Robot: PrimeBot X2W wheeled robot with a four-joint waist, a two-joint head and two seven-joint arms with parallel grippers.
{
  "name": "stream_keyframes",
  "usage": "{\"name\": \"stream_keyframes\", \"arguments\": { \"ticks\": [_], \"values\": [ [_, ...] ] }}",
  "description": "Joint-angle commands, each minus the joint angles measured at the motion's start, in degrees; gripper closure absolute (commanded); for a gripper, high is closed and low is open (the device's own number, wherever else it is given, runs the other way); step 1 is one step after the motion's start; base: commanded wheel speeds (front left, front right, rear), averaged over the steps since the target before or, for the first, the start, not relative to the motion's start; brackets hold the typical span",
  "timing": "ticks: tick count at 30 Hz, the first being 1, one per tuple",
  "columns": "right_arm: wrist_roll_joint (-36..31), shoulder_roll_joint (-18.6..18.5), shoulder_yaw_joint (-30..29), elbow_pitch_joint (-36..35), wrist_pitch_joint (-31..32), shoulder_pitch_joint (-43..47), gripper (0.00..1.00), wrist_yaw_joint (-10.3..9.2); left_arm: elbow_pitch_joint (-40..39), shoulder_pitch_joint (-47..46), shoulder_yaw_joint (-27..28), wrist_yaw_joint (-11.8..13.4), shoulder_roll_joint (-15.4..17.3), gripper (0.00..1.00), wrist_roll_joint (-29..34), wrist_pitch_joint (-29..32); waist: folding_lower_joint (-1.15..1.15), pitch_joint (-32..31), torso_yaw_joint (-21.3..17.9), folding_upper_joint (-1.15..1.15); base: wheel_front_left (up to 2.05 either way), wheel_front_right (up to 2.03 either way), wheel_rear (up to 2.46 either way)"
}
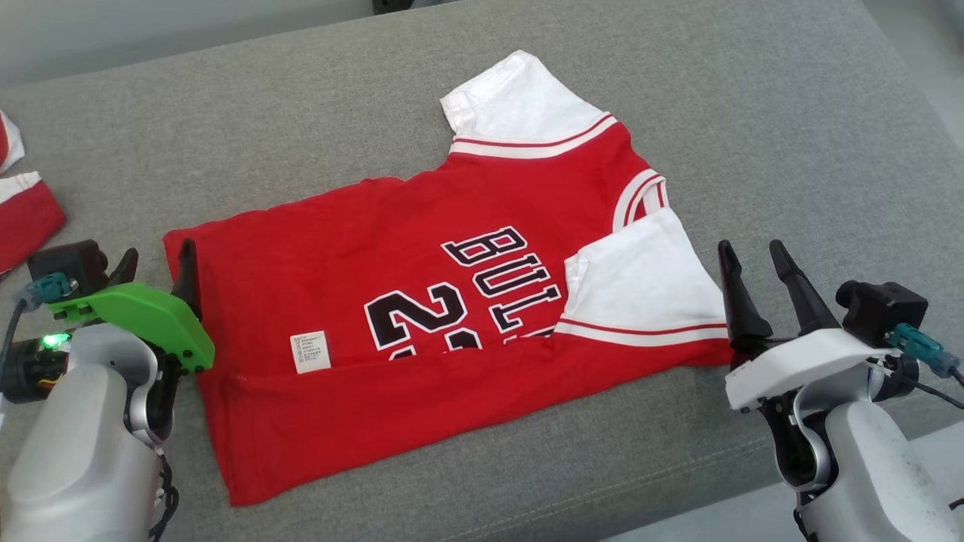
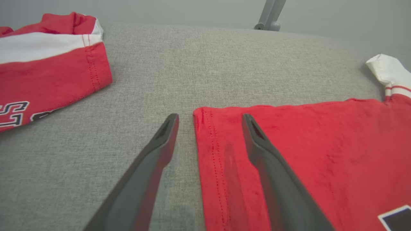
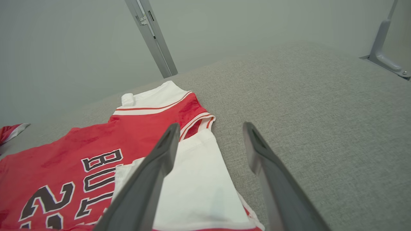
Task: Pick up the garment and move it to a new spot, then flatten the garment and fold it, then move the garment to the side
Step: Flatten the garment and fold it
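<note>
Space shows between the dark fingers of both grippers, and neither closes on anything. The left gripper (image 1: 157, 260) stands at the hem end of the garment (image 1: 339, 248). In the left wrist view the left gripper (image 2: 210, 117) straddles the stitched hem corner of the garment (image 2: 305, 154), with one finger over the red cloth and the other over the bare grey cushion (image 2: 192, 64) just beside it. Whether either finger touches the cloth cannot be told.

The right gripper (image 1: 750, 256) stands at the collar end, just beside the near sleeve (image 1: 640, 278). In the right wrist view the right gripper (image 3: 211, 125) has one finger over that white sleeve and the other over the bare cushion.

Between the two grippers the garment lies flat on the cushion (image 1: 753, 113). It is a red jersey with black-and-white lettering (image 1: 489, 263). Its long edge nearest the grippers is folded over onto the front and hides the lower part of the number. A small white label (image 1: 310, 351) sits at the fold line.

Beyond the right gripper's fingertips the far sleeve (image 1: 520, 98) lies spread out. Out past the left gripper's outer side a second garment (image 1: 22, 211), red and white, lies well apart from the first. Farthest off, in the right wrist view, a grey post (image 3: 151, 35) and a bracket (image 3: 385, 61) stand past the cushion's far edge.
</note>
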Motion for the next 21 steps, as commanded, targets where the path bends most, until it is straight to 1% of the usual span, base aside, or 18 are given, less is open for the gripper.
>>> {"name": "stream_keyframes", "arguments": {
  "ticks": [1,8,13,16,17,18,19,21],
  "values": [
    [0.4,-0.4,0.7,0.4,-0.5,-1.0,0.00,-0.06,1.3,-1.7,-0.1,-0.2,0.7,0.00,0.7,0.1,0.00,1.6,-1.6,0.54,0.00,0.00,0.00],
    [1.7,-0.9,4.4,1.6,-1.5,-3.7,0.00,-0.06,7.2,-6.4,-0.2,-0.5,2.4,0.00,1.1,0.0,0.00,4.2,-2.9,0.54,0.00,0.00,0.00],
    [2.9,-1.4,6.3,2.5,-2.3,-5.5,0.00,-0.05,10.6,-8.9,-0.3,-0.5,2.7,0.00,1.2,-0.5,0.00,5.4,-3.4,0.54,0.00,0.00,0.00],
    [3.4,-2.1,6.9,3.1,-3.0,-6.2,0.00,-0.06,13.0,-10.2,-0.8,-1.0,2.5,0.00,1.0,0.2,0.00,5.7,-3.4,0.54,0.00,0.00,0.00],
    [3.6,-2.3,6.9,3.1,-3.1,-6.3,0.00,-0.05,13.5,-10.4,-1.0,-1.1,2.5,0.18,1.0,0.4,0.00,5.7,-3.4,0.54,0.00,0.00,0.00],
    [3.7,-2.5,6.9,3.2,-3.2,-6.3,0.00,-0.05,14.0,-10.6,-1.3,-1.3,2.6,0.44,1.2,0.6,0.00,5.6,-3.4,0.54,0.00,0.00,0.00],
    [3.8,-2.6,6.9,3.3,-3.3,-6.3,0.00,-0.06,14.4,-10.8,-1.4,-1.5,2.6,0.55,1.2,0.6,0.00,5.6,-3.3,0.54,0.00,0.00,0.00],
    [4.0,-2.9,6.8,3.5,-3.4,-6.5,0.00,-0.06,14.9,-11.3,-1.6,-1.6,2.5,0.64,1.1,0.3,0.00,5.6,-3.3,0.54,0.00,0.00,0.00]
  ]
}}
